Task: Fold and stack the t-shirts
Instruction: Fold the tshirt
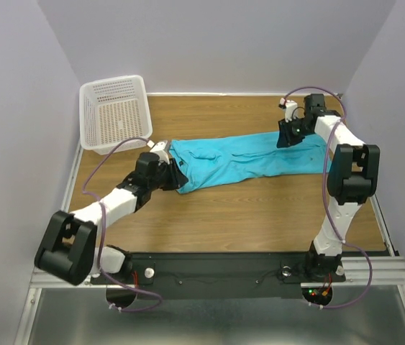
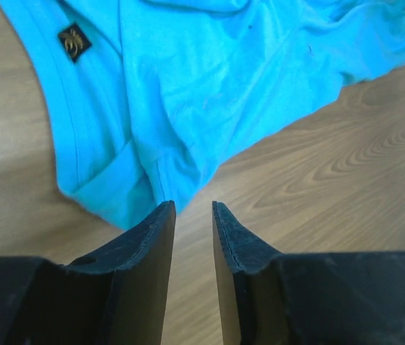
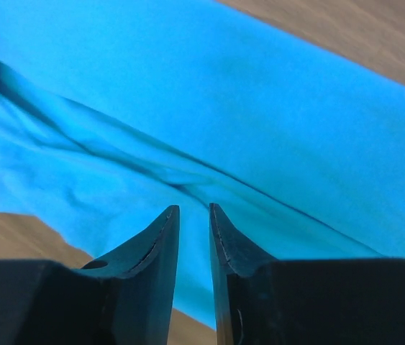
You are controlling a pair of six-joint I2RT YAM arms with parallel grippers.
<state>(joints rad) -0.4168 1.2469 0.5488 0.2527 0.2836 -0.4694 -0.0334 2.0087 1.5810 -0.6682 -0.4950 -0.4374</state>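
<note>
One turquoise t-shirt [image 1: 245, 162] lies stretched out in a long crumpled band across the middle of the wooden table. Its neck end with the small dark label [image 2: 75, 42] is at the left. My left gripper [image 1: 177, 175] sits low at that left end. In the left wrist view the left gripper [image 2: 193, 205] is narrowly open and empty, with bare wood between the jaws and the shirt [image 2: 188, 86] edge just ahead of its tips. My right gripper [image 1: 286, 140] is over the shirt's right end. In the right wrist view it [image 3: 193, 207] is narrowly open above the cloth [image 3: 224, 108].
A white plastic mesh basket [image 1: 116, 111] stands tilted at the back left corner against the wall. Bare wooden table [image 1: 260, 208] lies in front of the shirt. Grey walls close in the left, right and back sides.
</note>
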